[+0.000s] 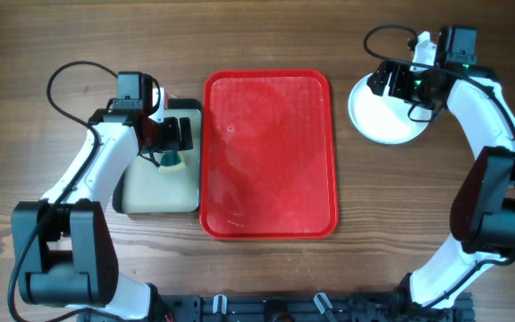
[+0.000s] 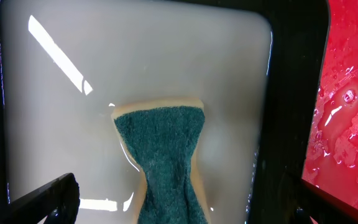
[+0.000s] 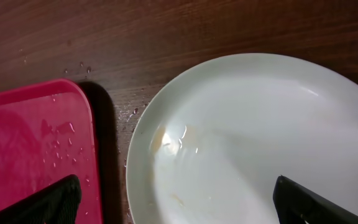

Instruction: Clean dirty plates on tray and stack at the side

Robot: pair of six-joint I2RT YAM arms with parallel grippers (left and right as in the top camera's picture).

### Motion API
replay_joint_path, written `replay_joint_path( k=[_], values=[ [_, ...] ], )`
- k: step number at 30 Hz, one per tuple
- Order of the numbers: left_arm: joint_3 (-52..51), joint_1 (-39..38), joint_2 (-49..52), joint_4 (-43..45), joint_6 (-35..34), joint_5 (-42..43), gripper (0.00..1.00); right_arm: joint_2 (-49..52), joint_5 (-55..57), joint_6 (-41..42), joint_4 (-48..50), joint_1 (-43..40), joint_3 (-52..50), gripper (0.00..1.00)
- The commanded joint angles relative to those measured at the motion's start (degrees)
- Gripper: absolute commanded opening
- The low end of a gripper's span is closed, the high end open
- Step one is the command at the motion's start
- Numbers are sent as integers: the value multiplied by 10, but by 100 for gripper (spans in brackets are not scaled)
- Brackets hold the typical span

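Your left fingers hang over the small black tray, which lies on the tabletop just left of the red tray. In the left wrist view they are spread wide and grip nothing. A sponge, green on top with yellow sides, lies flat on the black tray between them, and neither finger touches it. Your right fingers are over the white plate at the right side of the tabletop, also spread wide with nothing in them. The right wrist view shows one tip over the red tray's corner and the other over the plate. The plate rests on the wood beside the red tray's upper right corner, with a narrow strip of bare tabletop between the two. From above you see only one white plate face, and whether others lie under it cannot be told. A wet gloss and a faint yellowish smear show on the plate's left half. The red tray's floor is wet with droplets, and a few drops dot the wood near its corner.
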Motion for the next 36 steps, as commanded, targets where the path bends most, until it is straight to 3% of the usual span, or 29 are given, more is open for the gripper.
replay_joint_path(
  k=[1, 6, 8, 16, 20, 22, 24, 30, 33, 35, 36],
  values=[
    [-3, -2, -2, 0, 3, 3, 100, -68, -4, -8, 4, 24, -5, 100],
    [-3, -2, -2, 0, 3, 3, 100, -292, -1, -14, 3, 157, -5, 100],
    [-3, -2, -2, 0, 3, 3, 100, -383, 82, -54, -3, 194, -5, 100],
    [-3, -2, -2, 0, 3, 3, 100, -701, 120, -73, -30, 198, -13, 100],
    [-3, -2, -2, 0, 3, 3, 100, -868, 120, -90, -34, 196, -130, 100],
    [-3, -2, -2, 0, 3, 3, 100, -966, 114, -83, -29, 193, -249, 100],
    [-3, -2, -2, 0, 3, 3, 100, -1014, 99, -83, 33, 176, -344, 99],
    [-3, -2, -2, 0, 3, 3, 100, -1104, 68, -83, 513, 131, -696, 100],
    [-3, -2, -2, 0, 3, 3, 100, -1106, 90, -83, 580, 127, -769, 100],
    [-3, -2, -2, 0, 3, 3, 100, -1106, 94, -81, 576, 127, -804, 100],
    [-3, -2, -2, 0, 3, 3, 100, -1106, 96, -70, 529, 127, -803, 100]
  ],
)
